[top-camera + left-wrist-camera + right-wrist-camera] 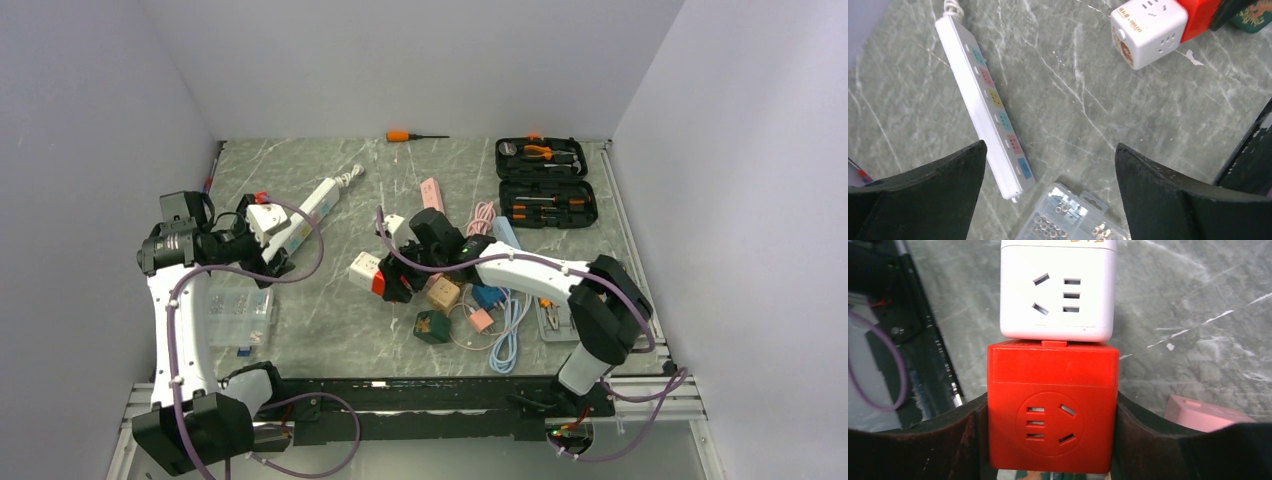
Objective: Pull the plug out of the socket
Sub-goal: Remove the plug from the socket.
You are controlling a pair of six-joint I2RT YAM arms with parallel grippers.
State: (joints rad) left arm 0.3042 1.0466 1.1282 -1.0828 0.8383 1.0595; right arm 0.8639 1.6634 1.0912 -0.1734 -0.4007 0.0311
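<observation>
The red plug [1053, 410] is stuck end-on into the white socket cube [1058, 290], so the two make one short block near the middle of the table [1198, 315]. Its long axis runs straight out from the right gripper [1053, 435], red end nearest. That gripper's jaws are pinching the red plug's sides. The left gripper [1049, 147] is spread wide, hanging by a power strip [990, 100].

Grey marble table [330, 320]: white power strip [312, 207], cube socket [364, 267], screwdriver [402, 136], open tool case [547, 203], clear parts box [238, 312].
</observation>
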